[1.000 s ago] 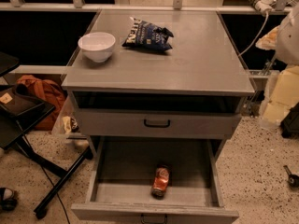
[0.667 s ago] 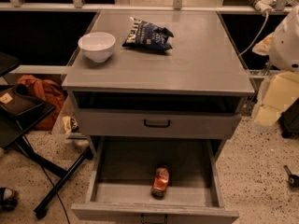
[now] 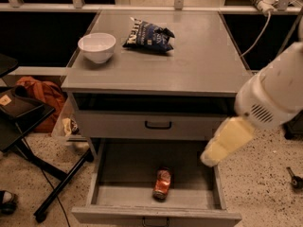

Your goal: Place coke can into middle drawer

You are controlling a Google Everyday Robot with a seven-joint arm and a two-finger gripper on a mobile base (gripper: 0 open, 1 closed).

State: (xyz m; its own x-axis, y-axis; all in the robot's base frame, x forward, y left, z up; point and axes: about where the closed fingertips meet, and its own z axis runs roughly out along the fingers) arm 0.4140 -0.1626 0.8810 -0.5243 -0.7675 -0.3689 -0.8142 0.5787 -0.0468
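Observation:
The coke can (image 3: 162, 183), red-orange with a silver top, lies on its side inside the pulled-out drawer (image 3: 156, 215) near the drawer's front, about midway across. The drawer above it (image 3: 158, 125) is shut, with a dark handle. My gripper (image 3: 211, 157) is the cream-coloured end of the white arm that reaches in from the right. It hangs above the open drawer's right side, up and to the right of the can, apart from it and holding nothing I can see.
On the grey cabinet top (image 3: 203, 60) stand a white bowl (image 3: 97, 46) at the left and a dark blue chip bag (image 3: 149, 34) at the back. A black stand (image 3: 28, 122) and an orange bag (image 3: 40, 91) are on the floor to the left. A cable (image 3: 258, 27) hangs at the right.
The arm has swung left and down from the right edge, bringing the gripper over the open drawer's right side. The can, bowl and bag have not moved.

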